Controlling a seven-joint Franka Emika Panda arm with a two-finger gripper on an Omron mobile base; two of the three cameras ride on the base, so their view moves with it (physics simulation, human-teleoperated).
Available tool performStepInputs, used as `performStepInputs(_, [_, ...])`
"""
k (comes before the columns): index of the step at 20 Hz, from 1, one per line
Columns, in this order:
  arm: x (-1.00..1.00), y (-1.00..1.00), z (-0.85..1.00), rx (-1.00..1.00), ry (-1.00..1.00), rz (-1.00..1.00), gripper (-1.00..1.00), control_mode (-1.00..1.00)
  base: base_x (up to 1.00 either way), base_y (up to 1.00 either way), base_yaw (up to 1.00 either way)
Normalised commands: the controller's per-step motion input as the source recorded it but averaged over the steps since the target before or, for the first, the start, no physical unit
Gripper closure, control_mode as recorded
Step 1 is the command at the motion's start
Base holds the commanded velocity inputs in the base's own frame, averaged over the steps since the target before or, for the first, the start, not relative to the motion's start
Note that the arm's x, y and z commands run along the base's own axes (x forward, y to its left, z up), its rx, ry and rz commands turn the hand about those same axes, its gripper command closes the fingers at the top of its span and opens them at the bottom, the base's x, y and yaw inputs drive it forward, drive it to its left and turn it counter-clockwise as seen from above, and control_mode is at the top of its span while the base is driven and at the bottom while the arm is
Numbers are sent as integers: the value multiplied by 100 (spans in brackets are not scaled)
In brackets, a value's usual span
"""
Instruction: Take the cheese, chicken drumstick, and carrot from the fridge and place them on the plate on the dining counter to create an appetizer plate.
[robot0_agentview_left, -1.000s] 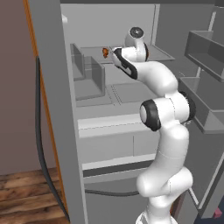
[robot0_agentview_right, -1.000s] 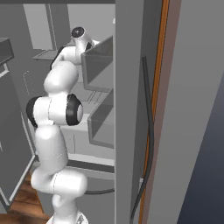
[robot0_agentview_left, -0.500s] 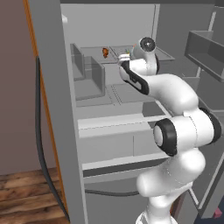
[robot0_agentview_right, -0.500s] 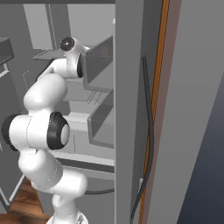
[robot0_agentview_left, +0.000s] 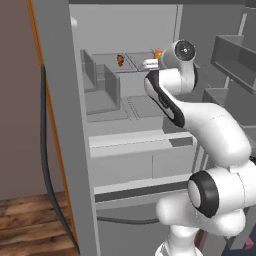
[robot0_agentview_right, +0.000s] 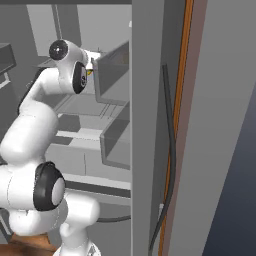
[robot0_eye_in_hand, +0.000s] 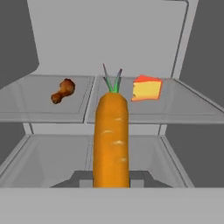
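The carrot (robot0_eye_in_hand: 111, 140) stands lengthwise in the hand view, green stalk end pointing away, with my gripper (robot0_eye_in_hand: 111, 177) shut on its near end. Beyond it, on the glass upper shelf of the fridge (robot0_eye_in_hand: 43, 107), lie the dark brown chicken drumstick (robot0_eye_in_hand: 62, 91) on the left and the cheese (robot0_eye_in_hand: 147, 89) wedge on the right. From the left base view the drumstick (robot0_agentview_left: 120, 60) sits on that shelf, and my hand (robot0_agentview_left: 151, 64) hangs just in front of the shelf's right part. The plate and the dining counter are out of view.
The open fridge (robot0_agentview_left: 125, 25) has a box-shaped bin (robot0_agentview_left: 102, 85) on its left shelves and drawers (robot0_agentview_left: 150, 160) lower down. Door bins (robot0_agentview_left: 235, 55) jut out at the right. A dark handle (robot0_agentview_left: 47, 165) runs down the grey panel at the left.
My hand has drawn back from the shelf and swung right, away from the drumstick, with the carrot still in its grip. The elbow has swung out to the right.
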Motion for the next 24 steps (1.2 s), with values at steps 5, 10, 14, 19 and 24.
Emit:
performStepInputs(5, [-100,0,9,-1,-2,0,100,-100,0,0,0])
performStepInputs(10, [-100,-9,-3,0,-10,0,100,-100,0,0,0])
performStepInputs(14, [-99,-4,0,0,-4,0,100,-100,0,0,0])
performStepInputs(19, [-88,-1,0,0,-1,0,100,-100,0,0,0])
performStepInputs(24, [-69,0,0,0,0,0,100,-100,0,0,0])
